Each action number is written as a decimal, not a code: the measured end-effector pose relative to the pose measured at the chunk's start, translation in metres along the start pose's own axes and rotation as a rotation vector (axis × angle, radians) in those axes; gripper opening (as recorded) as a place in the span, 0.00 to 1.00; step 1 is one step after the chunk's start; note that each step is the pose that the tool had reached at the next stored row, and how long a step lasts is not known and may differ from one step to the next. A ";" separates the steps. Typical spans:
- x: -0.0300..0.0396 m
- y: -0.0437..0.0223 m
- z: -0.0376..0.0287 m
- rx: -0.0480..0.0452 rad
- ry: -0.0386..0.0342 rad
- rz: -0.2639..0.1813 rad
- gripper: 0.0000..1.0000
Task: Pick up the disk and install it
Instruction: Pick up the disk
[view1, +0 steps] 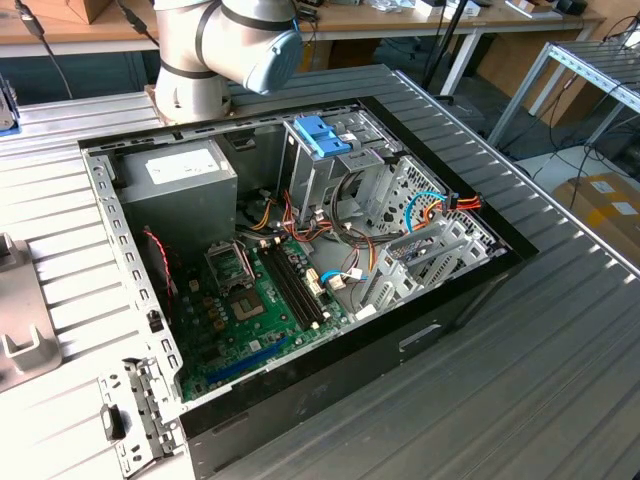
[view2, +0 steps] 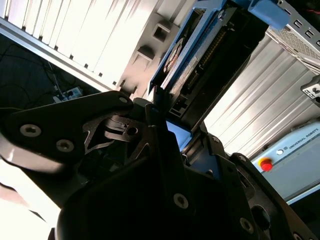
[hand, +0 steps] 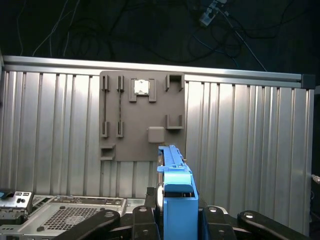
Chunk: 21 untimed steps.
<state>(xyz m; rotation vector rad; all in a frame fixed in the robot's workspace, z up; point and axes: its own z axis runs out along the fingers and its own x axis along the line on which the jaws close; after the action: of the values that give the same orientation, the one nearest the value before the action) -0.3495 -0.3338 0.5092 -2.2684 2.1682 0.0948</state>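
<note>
You have the disk (hand: 175, 197) clamped in the gripper (hand: 176, 222), with its two broad faces pinched between the fingers. In the first wrist view you see it edge-on. It is a narrow slab standing straight out from the fingers, with a bright blue plastic rail capping the edge that faces you and a thin strip of dark metal body beside it. In the second wrist view the disk (view2: 210, 60) shows more of itself. You can make out a dark body, a blue rail along one long side, a row of connector pins, and a sliver of pale label.
</note>
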 end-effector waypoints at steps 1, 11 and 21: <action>0.0000 -0.0004 0.0000 0.0000 0.0000 0.000 0.37; 0.0003 -0.0062 -0.0002 0.0000 0.0000 0.000 0.37; 0.0006 -0.0129 -0.0005 0.0000 0.0000 0.000 0.37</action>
<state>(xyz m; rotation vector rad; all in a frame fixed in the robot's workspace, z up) -0.3366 -0.3338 0.5091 -2.2684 2.1683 0.0948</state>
